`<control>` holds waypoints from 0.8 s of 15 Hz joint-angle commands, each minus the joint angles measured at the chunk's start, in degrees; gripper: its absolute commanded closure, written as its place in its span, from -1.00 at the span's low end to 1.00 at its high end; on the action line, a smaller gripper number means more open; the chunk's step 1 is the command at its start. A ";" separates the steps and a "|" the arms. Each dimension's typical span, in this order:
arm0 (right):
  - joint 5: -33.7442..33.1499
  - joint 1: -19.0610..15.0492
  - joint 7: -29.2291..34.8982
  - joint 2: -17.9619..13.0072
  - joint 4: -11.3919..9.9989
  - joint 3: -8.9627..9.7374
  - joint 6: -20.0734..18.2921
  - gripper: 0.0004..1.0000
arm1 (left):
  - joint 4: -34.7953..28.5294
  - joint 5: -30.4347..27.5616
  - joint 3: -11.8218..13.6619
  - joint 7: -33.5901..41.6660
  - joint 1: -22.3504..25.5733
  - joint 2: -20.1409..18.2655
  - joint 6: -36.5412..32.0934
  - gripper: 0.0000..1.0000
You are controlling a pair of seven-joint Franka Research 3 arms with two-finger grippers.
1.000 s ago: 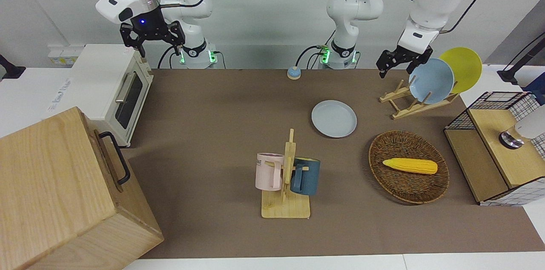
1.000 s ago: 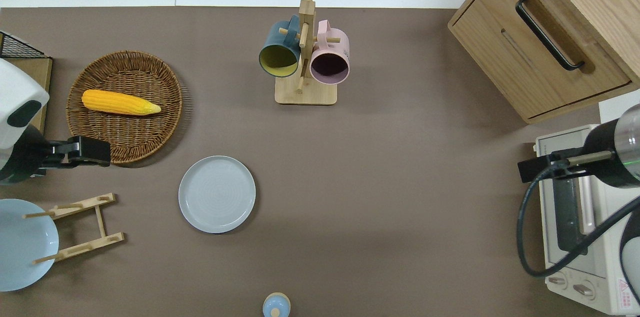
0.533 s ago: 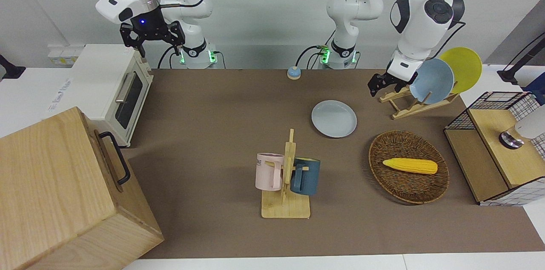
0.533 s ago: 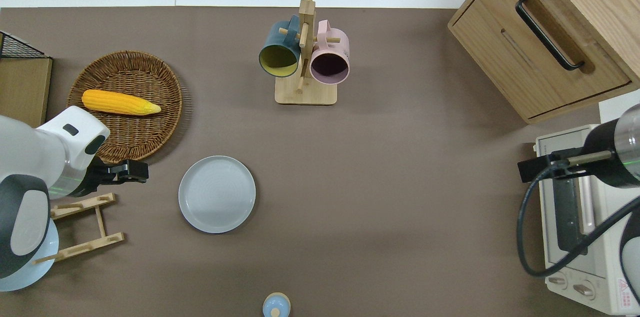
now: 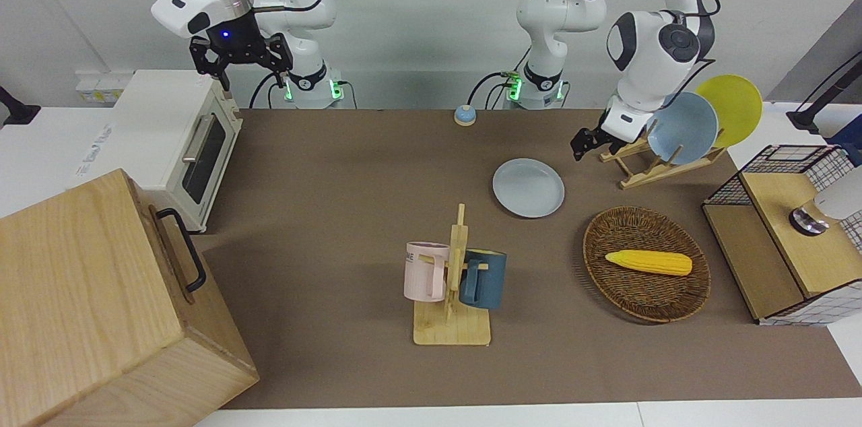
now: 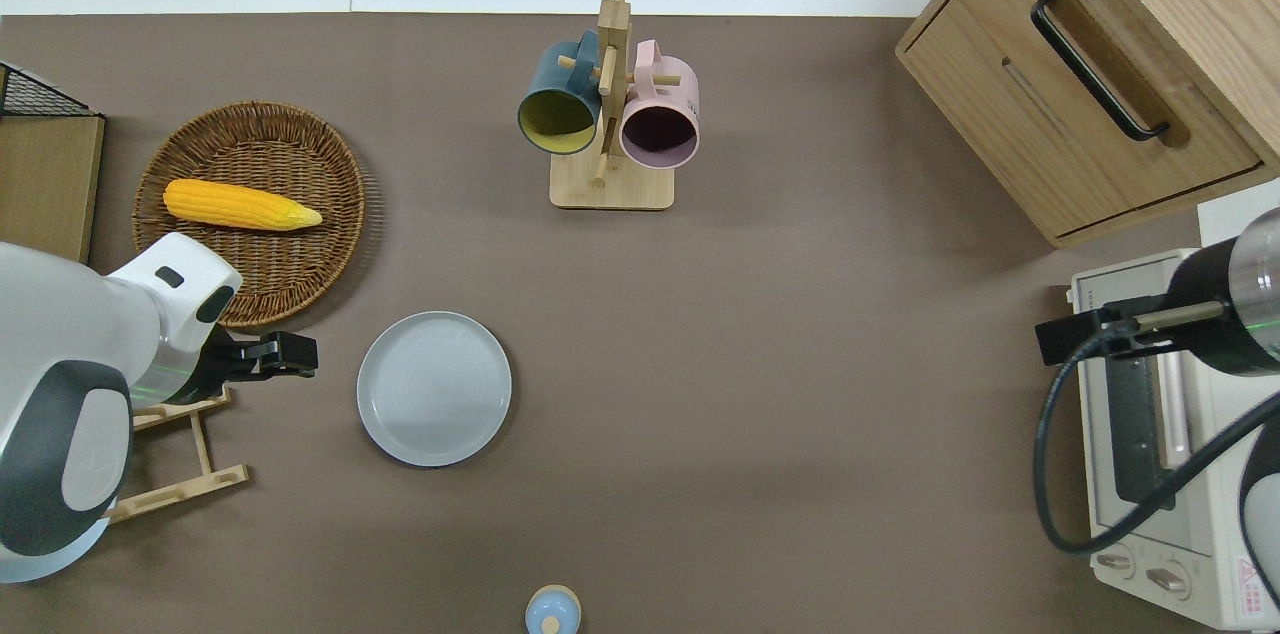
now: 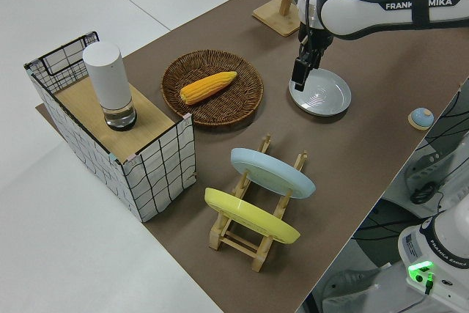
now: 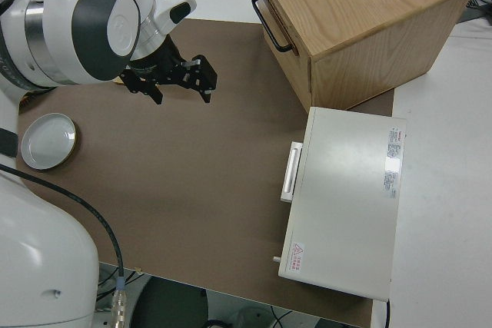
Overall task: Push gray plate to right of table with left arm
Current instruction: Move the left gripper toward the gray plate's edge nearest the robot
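Gray plate lies flat on the table, nearer to the robots than the mug rack and beside the wicker basket holding a corn cob. Left gripper is over bare mat just beside the plate's rim, toward the left arm's end, not touching it; whether its fingers are open or closed cannot be told. Right arm parked, right gripper fingers spread apart

Plain white wall; wooden cabinet on tabletop.
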 commanded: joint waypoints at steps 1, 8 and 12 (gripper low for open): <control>0.05 -0.46 -0.43 -0.59 -0.23 0.30 -0.68 -0.99 | -5.88 -1.82 0.27 0.76 -0.08 -0.18 6.34 -0.98; -0.03 -0.46 -0.43 -0.59 -0.23 0.30 -0.68 -0.99 | -12.13 -6.30 0.09 0.76 -0.70 4.04 16.45 -0.88; -0.03 -0.46 -0.43 -0.59 -0.23 0.30 -0.68 -0.99 | -12.22 -7.72 -0.70 0.76 -0.96 5.71 17.94 -0.70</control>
